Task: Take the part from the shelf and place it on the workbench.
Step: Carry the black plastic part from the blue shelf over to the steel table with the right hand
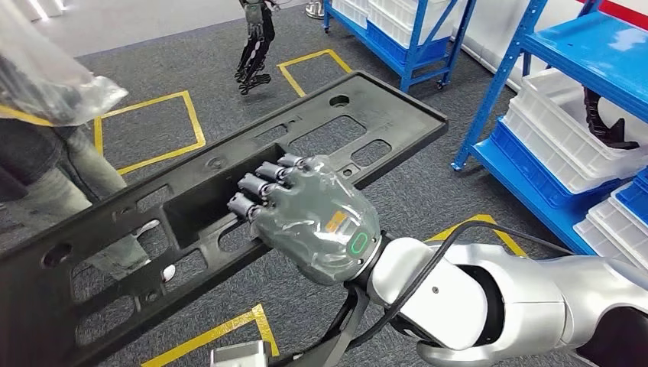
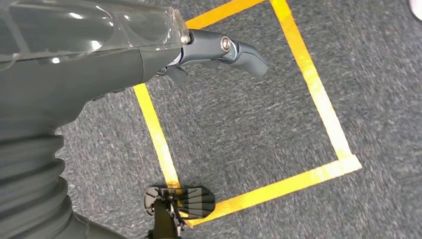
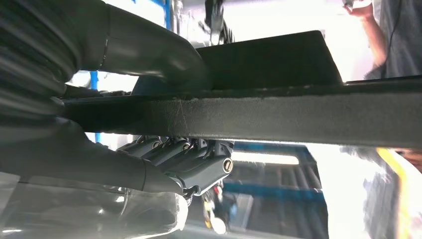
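A long black plastic part [image 1: 176, 199] with several cut-outs stretches across the head view, from the lower left up to the right. My right hand [image 1: 306, 218] grips it near its middle, fingers hooked over the near rail into a cut-out. In the right wrist view the part's edge [image 3: 278, 117] runs across the picture, with the thumb on one side and the fingers [image 3: 194, 159] curled on the other. My left hand [image 2: 219, 50] hangs over the grey carpet, its fingers slightly bent with nothing in them.
Blue shelves [image 1: 588, 53] with white bins [image 1: 558, 126] stand at the right, and another blue rack [image 1: 405, 30] is further back. A person in jeans [image 1: 53, 176] stands at the left beside the part. Yellow tape squares [image 1: 149, 130] mark the grey carpet.
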